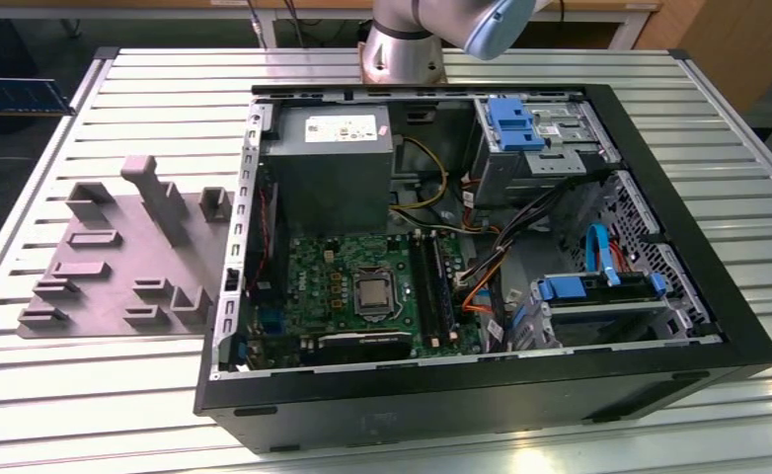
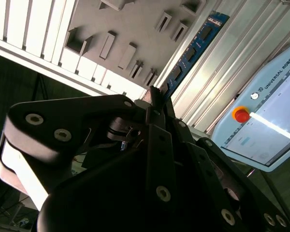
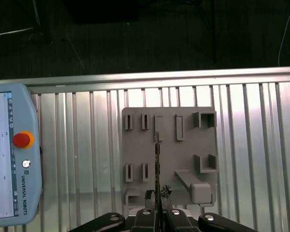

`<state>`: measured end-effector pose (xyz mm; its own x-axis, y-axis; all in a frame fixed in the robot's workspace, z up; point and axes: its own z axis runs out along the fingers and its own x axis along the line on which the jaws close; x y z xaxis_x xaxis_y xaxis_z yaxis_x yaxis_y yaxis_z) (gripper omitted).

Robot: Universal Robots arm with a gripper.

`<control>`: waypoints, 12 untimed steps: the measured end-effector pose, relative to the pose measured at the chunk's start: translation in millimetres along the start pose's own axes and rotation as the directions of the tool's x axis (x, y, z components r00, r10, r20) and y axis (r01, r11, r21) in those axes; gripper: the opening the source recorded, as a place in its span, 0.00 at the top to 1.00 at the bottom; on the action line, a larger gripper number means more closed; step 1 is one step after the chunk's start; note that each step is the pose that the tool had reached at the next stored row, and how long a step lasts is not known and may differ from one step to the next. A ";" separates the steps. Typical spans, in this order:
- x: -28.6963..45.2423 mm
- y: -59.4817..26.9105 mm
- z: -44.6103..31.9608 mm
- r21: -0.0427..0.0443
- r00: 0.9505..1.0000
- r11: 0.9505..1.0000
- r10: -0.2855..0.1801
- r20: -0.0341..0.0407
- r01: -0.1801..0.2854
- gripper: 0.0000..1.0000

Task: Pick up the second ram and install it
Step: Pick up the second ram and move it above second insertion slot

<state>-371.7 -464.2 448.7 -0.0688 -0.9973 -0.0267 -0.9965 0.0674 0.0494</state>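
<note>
First wrist view: the second ram is clamped in the jaws over the grey tray

In the first wrist view you see the gripper (image 3: pixel 157 194) with its jaws closed on the second ram (image 3: pixel 157 159). The ram shows edge-on, as a thin dark line that stands out from the jaws in front of the grey tray (image 3: pixel 171 162). The tray lies on the slatted metal surface (image 3: pixel 87 145). A pale blue control tablet (image 3: pixel 9 159) with a red button (image 3: pixel 21 139) lies near the tray, not touching it.

In the second wrist view you see the flat face of the second ram (image 2: pixel 193 48). It is blue with a row of dark chips, and one end is held in the gripper (image 2: pixel 157 94) while the other end points away over the surface.

In the exterior view you find the open computer case (image 1: pixel 492 395) on the same surface, with the tray at the exterior view's left of it. Inside the case lies the green motherboard (image 1: pixel 327 286) with its long black slots (image 1: pixel 428 286).
</note>
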 end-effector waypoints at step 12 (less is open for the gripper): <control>-0.3 -5.1 -0.3 0.000 1.000 1.000 0.000 0.000 0.000 0.86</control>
<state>-366.5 -464.3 448.8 -0.0685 -0.9973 -0.0266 -0.9965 0.0672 0.0494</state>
